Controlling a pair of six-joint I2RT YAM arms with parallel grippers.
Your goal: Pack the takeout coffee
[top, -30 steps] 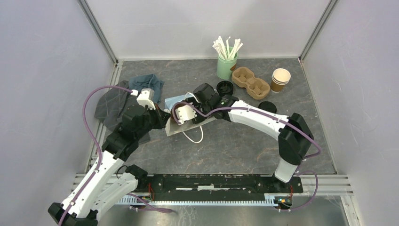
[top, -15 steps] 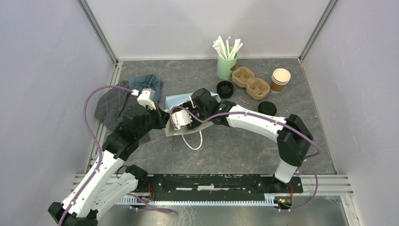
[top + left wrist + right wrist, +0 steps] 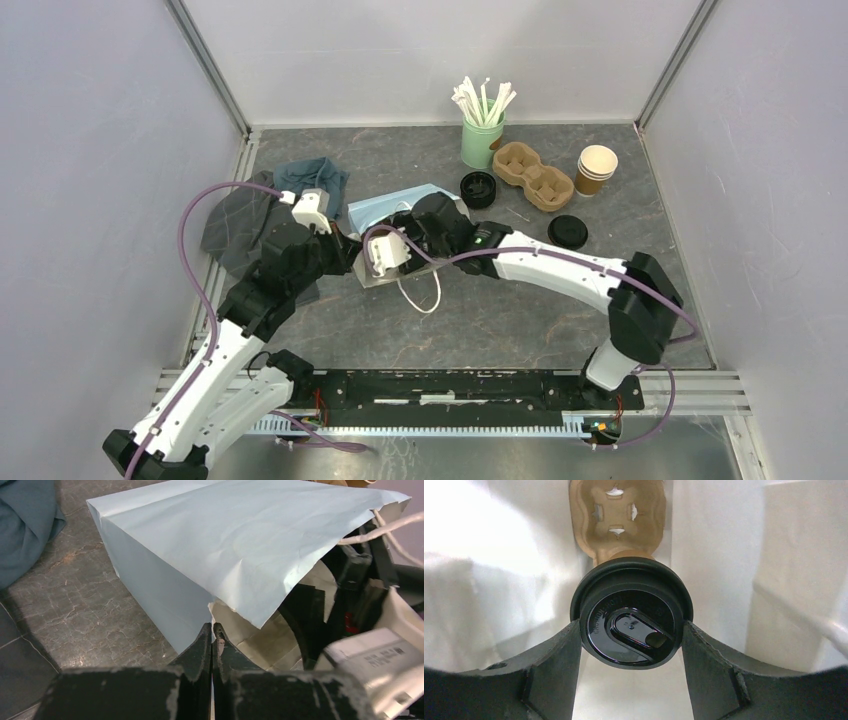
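Left gripper (image 3: 212,632): pinching paper bag (image 3: 240,540) rim.
Right gripper (image 3: 631,626): clamped on lidded cup (image 3: 631,610) inside; cup carrier (image 3: 616,510) dead ahead.

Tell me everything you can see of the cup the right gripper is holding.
The cup shows mainly its round black plastic lid, with a raised sip spout and small hole; a sliver of brown paper wall shows behind. The right gripper clamps the lid's sides. It is inside the paper bag, a cardboard carrier beyond it.
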